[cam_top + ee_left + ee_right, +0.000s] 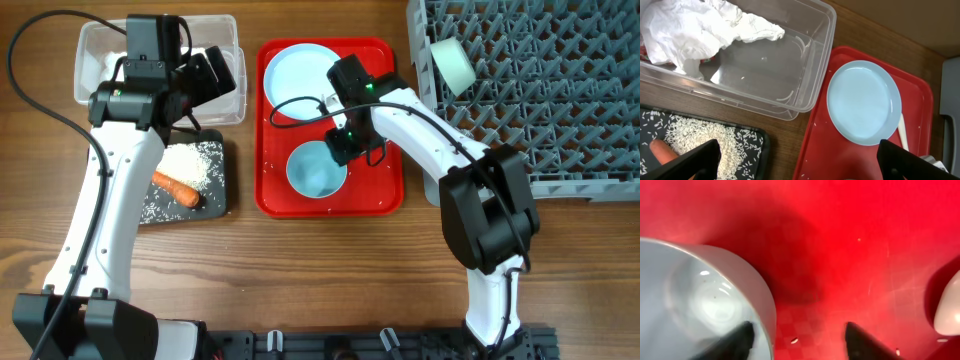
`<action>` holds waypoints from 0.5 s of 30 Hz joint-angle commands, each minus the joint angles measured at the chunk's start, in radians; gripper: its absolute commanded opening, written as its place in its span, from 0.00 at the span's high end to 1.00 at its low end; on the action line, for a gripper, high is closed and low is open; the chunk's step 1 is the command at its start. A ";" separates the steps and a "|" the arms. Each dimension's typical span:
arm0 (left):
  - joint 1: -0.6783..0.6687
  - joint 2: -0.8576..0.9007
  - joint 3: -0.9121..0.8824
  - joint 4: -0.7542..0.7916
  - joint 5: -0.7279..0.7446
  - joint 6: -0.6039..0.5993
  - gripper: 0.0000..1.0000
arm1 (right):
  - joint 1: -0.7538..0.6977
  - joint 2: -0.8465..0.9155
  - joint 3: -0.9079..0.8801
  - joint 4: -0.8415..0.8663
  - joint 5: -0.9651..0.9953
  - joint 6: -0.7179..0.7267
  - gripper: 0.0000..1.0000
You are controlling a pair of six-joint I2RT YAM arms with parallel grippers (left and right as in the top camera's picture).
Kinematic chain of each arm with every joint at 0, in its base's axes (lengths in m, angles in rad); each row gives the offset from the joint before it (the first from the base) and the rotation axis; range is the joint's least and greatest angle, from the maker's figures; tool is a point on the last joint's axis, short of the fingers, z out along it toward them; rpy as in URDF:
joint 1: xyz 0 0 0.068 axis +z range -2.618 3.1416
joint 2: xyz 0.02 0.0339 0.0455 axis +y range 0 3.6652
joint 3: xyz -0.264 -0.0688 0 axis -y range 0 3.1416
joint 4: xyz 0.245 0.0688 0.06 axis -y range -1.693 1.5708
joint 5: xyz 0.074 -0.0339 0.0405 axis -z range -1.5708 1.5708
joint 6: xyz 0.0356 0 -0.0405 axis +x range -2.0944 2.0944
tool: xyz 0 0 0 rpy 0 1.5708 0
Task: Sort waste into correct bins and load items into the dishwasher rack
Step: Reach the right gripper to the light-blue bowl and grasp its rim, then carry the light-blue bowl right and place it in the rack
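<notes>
On the red tray sit a light blue plate and a light blue bowl. My right gripper is open astride the bowl's rim, one finger inside it and the other over the tray. A white spoon lies beside the plate. My left gripper hangs open and empty by the clear tub, which holds white napkins. Rice and a carrot piece lie on the black tray. A pale green bowl rests in the grey rack.
The rack fills the upper right, close to the red tray's right side. The clear tub and black tray stand left of the red tray, with a strip of bare wood between them. A few rice grains lie on the red tray.
</notes>
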 commanded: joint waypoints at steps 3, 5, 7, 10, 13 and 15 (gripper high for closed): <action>0.004 -0.001 0.008 0.002 -0.006 -0.013 0.00 | 0.003 0.026 -0.005 0.027 -0.058 0.009 0.32; 0.004 -0.001 0.008 0.002 -0.006 -0.013 0.00 | 0.003 0.026 -0.005 0.035 -0.057 0.009 0.49; 0.004 -0.001 0.008 0.002 -0.006 -0.013 0.00 | 0.003 0.026 -0.005 0.041 -0.054 -0.005 0.52; 0.004 -0.001 0.008 0.002 -0.006 -0.013 0.00 | 0.005 0.026 -0.005 0.044 -0.054 -0.037 0.53; 0.004 -0.001 0.008 0.002 -0.006 -0.013 0.00 | 0.005 0.026 -0.024 0.041 -0.054 -0.037 0.57; 0.004 -0.001 0.008 0.002 -0.006 -0.013 0.00 | 0.005 0.026 -0.050 0.043 -0.054 -0.037 0.57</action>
